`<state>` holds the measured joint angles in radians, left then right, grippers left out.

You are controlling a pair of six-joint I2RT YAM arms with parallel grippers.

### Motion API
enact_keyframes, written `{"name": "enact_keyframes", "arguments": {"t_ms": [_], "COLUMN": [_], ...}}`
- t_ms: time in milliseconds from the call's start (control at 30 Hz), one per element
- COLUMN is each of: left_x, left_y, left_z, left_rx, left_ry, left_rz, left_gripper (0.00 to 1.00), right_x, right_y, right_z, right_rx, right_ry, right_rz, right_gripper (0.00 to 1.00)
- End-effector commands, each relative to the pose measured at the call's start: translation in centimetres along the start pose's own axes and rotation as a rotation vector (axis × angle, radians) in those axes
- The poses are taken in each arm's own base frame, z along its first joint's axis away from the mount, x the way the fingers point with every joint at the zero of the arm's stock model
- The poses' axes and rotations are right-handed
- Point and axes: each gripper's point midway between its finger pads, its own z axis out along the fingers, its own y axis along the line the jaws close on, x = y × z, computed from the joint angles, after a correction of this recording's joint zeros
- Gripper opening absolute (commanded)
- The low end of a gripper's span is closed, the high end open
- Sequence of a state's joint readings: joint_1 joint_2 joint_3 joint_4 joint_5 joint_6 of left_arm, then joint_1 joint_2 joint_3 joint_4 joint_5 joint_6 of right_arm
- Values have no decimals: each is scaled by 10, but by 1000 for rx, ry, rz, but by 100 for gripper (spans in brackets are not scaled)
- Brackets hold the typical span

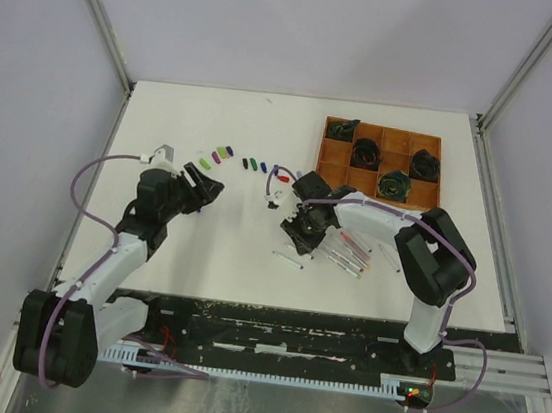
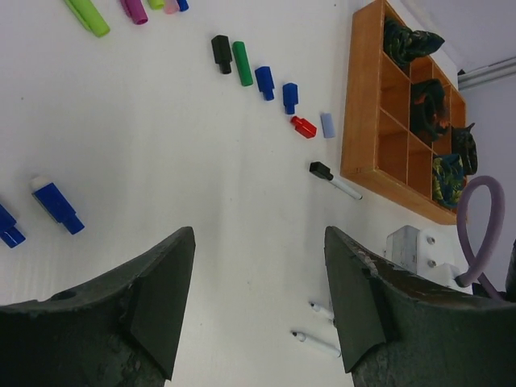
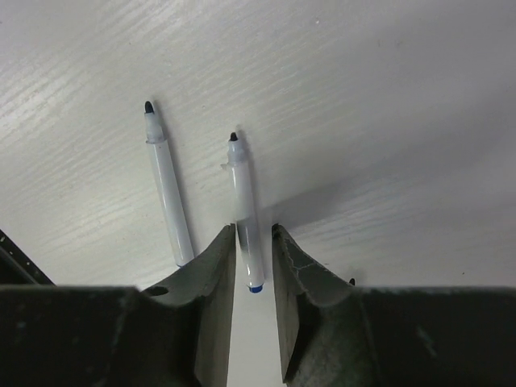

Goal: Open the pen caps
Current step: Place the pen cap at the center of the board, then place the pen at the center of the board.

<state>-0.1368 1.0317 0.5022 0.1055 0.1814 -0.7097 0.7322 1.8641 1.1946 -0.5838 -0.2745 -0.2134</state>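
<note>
My right gripper (image 3: 254, 230) hangs just above the white table, jaws a little apart. An uncapped pen (image 3: 244, 205) with a blue end lies between them, with a gap on its right side. A second uncapped pen (image 3: 168, 193) lies to its left. My left gripper (image 2: 259, 234) stands wide open and holds nothing. Loose pen caps lie ahead of it: black (image 2: 220, 53), green (image 2: 242, 63), two blue ones (image 2: 264, 82), red (image 2: 303, 126) and a pale one (image 2: 327, 124). A pen with a black cap (image 2: 334, 181) lies near the tray. From above, the caps (image 1: 251, 164) form a row between the arms.
A brown compartment tray (image 1: 334, 158) with dark objects in some cells stands at the back right. More pens (image 1: 350, 258) lie beside the right arm. Lime and purple caps (image 1: 211, 158) and blue caps (image 2: 56, 205) lie near the left gripper (image 1: 208, 183).
</note>
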Motion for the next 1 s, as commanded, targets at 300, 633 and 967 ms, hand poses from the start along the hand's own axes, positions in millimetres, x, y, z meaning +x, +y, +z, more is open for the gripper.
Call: {"name": "enact_keyframes", "arguments": {"t_ms": [300, 633, 967], "left_x": [13, -15, -39], "left_y": [-3, -40, -48], "left_z": [-5, -39, -49], "left_rx": [159, 312, 335], "left_ry": [-89, -235, -377], "left_rz": [46, 146, 157], "left_gripper": [73, 73, 93], "right_x": [-27, -61, -63], "right_y": [4, 3, -19], "right_z": [-13, -106, -129], "right_rx": [8, -12, -97], "right_ry": [-70, -349, -304], "right_rz": [-35, -80, -596], "right_gripper": [35, 42, 75]}}
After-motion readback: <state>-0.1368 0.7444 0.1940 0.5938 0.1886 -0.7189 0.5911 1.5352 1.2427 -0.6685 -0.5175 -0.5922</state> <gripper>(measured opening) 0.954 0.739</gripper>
